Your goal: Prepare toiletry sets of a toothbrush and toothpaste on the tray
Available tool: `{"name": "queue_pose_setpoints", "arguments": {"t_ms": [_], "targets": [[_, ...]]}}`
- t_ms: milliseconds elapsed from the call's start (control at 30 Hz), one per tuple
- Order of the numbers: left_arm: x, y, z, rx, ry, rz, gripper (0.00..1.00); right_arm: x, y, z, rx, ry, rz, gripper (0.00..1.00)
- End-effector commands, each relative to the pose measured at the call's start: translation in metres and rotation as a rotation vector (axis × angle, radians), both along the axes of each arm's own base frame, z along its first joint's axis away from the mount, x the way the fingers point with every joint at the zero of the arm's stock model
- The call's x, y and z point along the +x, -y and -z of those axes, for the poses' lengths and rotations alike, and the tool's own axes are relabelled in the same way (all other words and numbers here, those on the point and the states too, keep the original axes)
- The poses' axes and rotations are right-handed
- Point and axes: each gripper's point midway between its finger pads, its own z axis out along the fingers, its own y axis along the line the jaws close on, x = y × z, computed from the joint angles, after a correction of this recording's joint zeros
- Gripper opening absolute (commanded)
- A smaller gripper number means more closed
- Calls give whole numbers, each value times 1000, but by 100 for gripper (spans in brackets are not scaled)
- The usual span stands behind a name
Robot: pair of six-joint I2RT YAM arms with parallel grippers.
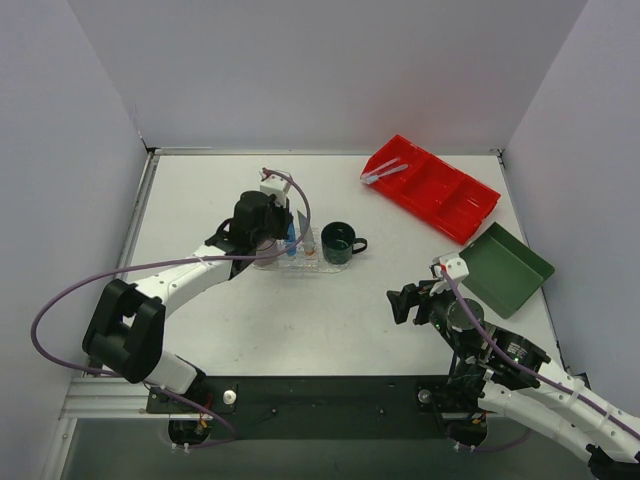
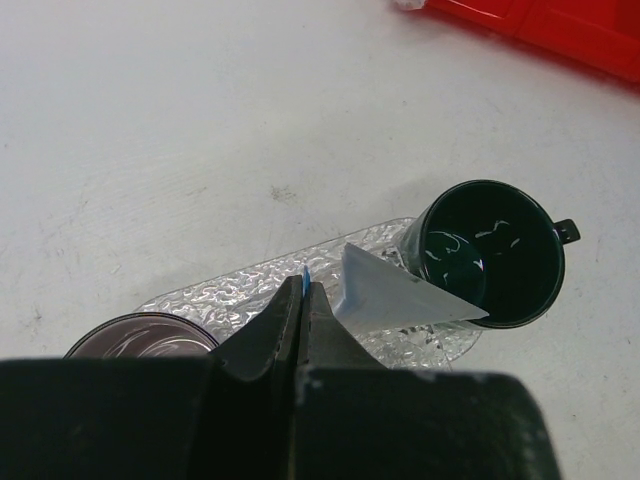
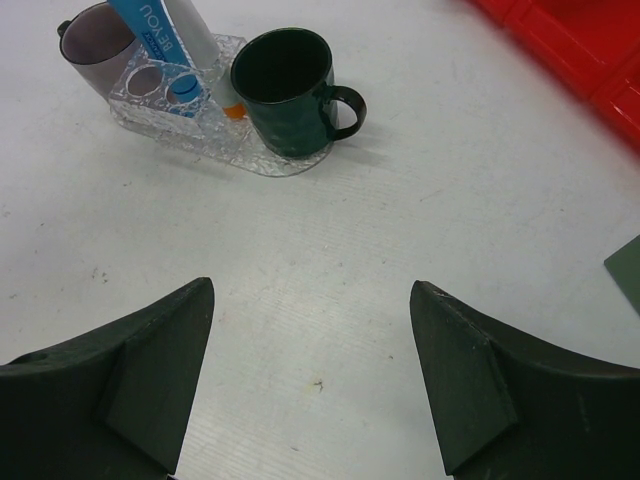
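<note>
The clear glittery tray (image 1: 312,268) lies mid-table, also in the left wrist view (image 2: 215,298) and the right wrist view (image 3: 190,142). My left gripper (image 1: 283,238) hovers over it, shut on the thin top edge of the blue tube (image 2: 305,270), which stands upright on the tray (image 3: 150,35). The white tube (image 2: 395,292) leans beside it (image 3: 193,32). A wrapped toothbrush (image 1: 385,172) lies in the red bin (image 1: 440,195). My right gripper (image 1: 398,302) is open and empty high over bare table (image 3: 312,285), well right of the tray.
A dark green mug (image 1: 338,243) stands on the tray's right end (image 2: 495,250). A mauve cup (image 2: 140,335) stands on its left end (image 3: 85,45). A dark green rectangular tray (image 1: 508,268) lies at the right edge, close to my right arm.
</note>
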Motion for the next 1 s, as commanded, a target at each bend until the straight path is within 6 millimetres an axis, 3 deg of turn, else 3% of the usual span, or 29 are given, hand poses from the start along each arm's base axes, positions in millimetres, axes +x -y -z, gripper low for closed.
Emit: {"name": "queue_pose_setpoints", "arguments": {"t_ms": [0,700,967], "targets": [[10,8,-19,-38,84,11,0,3,5,-2,18,12,36,74],[9,10,-2,10,59,16,0,2,6,0,24,10,37,75],[10,11,0,20,49,11,16,1,7,0,23,10,38,76]]}}
